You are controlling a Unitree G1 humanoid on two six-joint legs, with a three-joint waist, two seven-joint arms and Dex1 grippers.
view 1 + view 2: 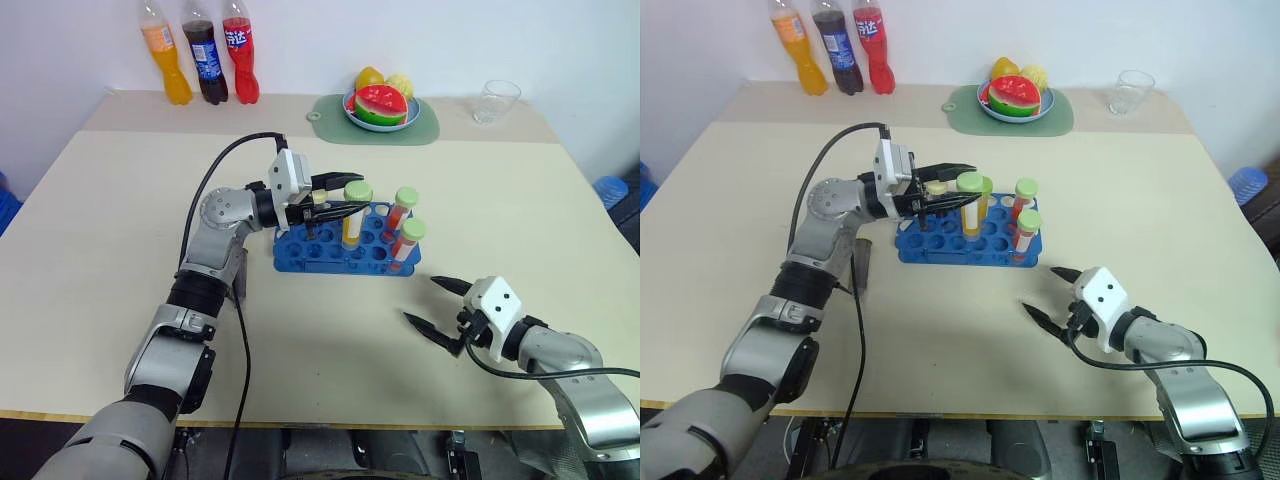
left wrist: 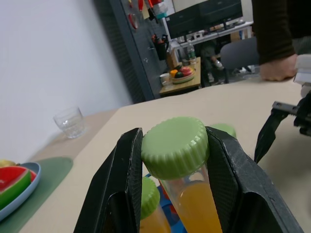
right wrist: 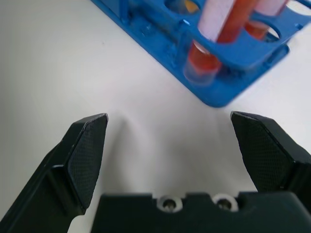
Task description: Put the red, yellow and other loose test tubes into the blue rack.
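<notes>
Rack (image 1: 330, 255) sits mid-table, blue, holding two red tubes (image 1: 402, 232) with green caps at its right end and yellow tubes further left. Over its middle, the left gripper (image 1: 345, 196) is clamped on one yellow tube (image 1: 353, 222) just under the green cap (the wrist view shows a finger (image 2: 127, 165) pressed against each side of the cap), the tube upright with its lower end at the rack's holes; whether it is seated cannot be told. The right gripper (image 1: 437, 303) hovers low over bare table (image 1: 100, 200) near the rack's right front corner, fingers wide apart and holding nothing. At the far edge stand three soda bottles (image 1: 200, 52), a fruit plate (image 1: 381, 106) on a green mat (image 1: 330, 110), and a glass (image 1: 496, 101).
</notes>
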